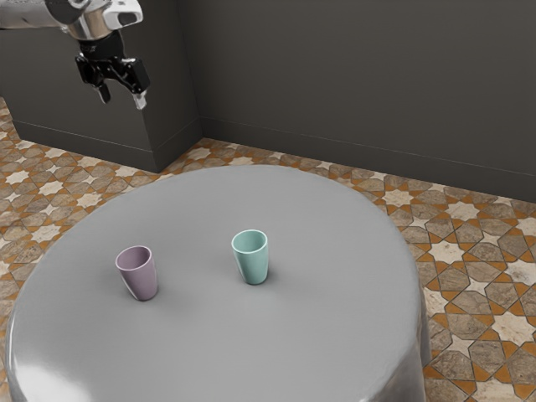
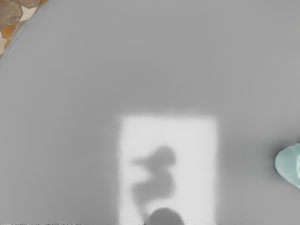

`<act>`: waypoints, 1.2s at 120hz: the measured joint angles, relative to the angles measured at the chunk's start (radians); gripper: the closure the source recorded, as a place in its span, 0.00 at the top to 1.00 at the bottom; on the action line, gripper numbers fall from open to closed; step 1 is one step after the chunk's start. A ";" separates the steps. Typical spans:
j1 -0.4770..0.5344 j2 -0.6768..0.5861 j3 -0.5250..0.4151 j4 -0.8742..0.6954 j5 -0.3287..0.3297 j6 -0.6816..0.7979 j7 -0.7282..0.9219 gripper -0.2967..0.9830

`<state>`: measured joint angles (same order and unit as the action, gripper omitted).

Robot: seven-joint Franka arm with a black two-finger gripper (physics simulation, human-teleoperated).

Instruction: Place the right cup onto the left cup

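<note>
Black two-finger gripper [image 1: 122,95]: upper left of the exterior view, high and apart from the cups; released, fingers parted, nothing between them.
Pale teal, tapered, smooth hard-looking cup [image 1: 252,260]: upright near the centre of the exterior view; lower right edge of the wrist view, partly cut off.
Dusty mauve, tapered, smooth hard-looking cup [image 1: 140,275]: upright, left of centre in the exterior view, well apart from the teal cup.
Round, glossy grey table [image 1: 226,352]: spreads from lower left to centre; bears both cups.
Cup choice: teal is the exterior view's right cup; we judge it the one to lift, though "right" counted from another side would have us take the wrong one.
Risk in gripping: a low or off-centre approach could strike the flared rim and tip the cup.
Risk in stacking: the cups look alike in size, so a tilted or misaligned lowering could catch rim on rim and topple both.
Contents: mouths up, inner walls in sight, nothing seen inside either; we cannot make out the mauve cup's floor.
</note>
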<state>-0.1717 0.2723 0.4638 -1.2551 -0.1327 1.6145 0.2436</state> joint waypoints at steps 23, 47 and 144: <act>-0.075 0.006 0.011 -0.007 -0.001 -0.008 0.043 0.76; -0.125 0.076 -0.080 -0.024 0.032 0.062 -0.008 0.75; -0.286 0.156 -0.130 -0.448 -0.141 0.494 -0.375 0.75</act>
<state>-0.4580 0.4282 0.3334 -1.7035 -0.2735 2.1088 -0.1319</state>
